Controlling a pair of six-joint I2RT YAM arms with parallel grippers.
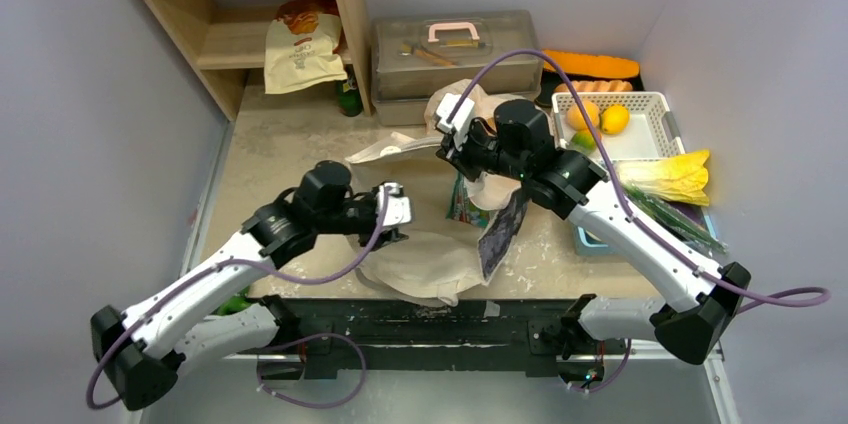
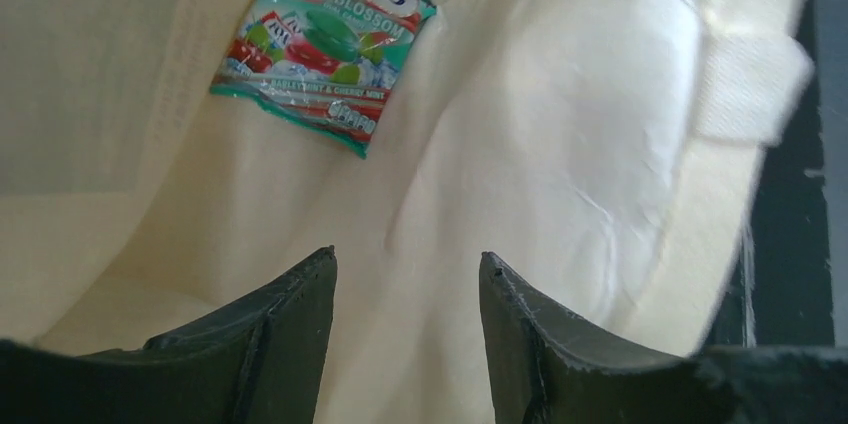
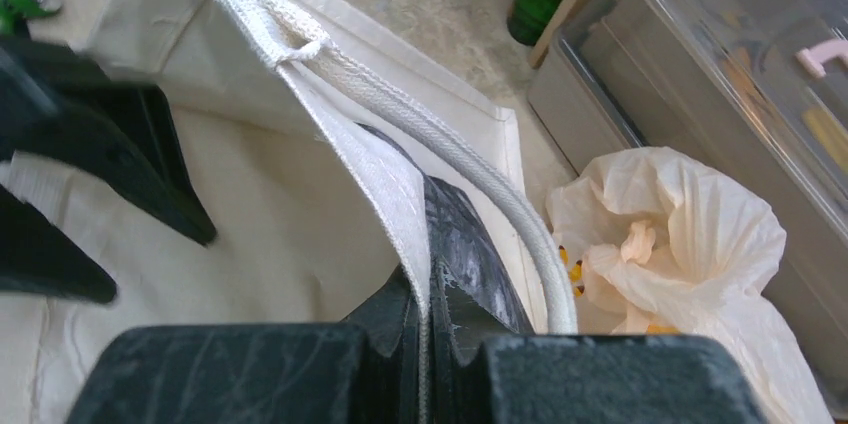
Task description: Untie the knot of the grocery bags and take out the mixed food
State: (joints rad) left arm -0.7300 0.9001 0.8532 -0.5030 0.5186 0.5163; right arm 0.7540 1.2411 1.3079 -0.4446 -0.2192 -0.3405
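Plainly one cloth tote, one thin plastic bag (image 3: 705,209).

left pincer (image 2: 405,259): cloth bag (image 2: 560,124) walls both sides | ahead: candy packet (image 2: 325,39)

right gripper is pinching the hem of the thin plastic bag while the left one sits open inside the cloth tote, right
Not quite: the right gripper is shut on the hem of the cloth tote, not the thin plastic bag, which lies crumpled apart from it, as the right wrist view shows. The left gripper does sit open inside the tote.
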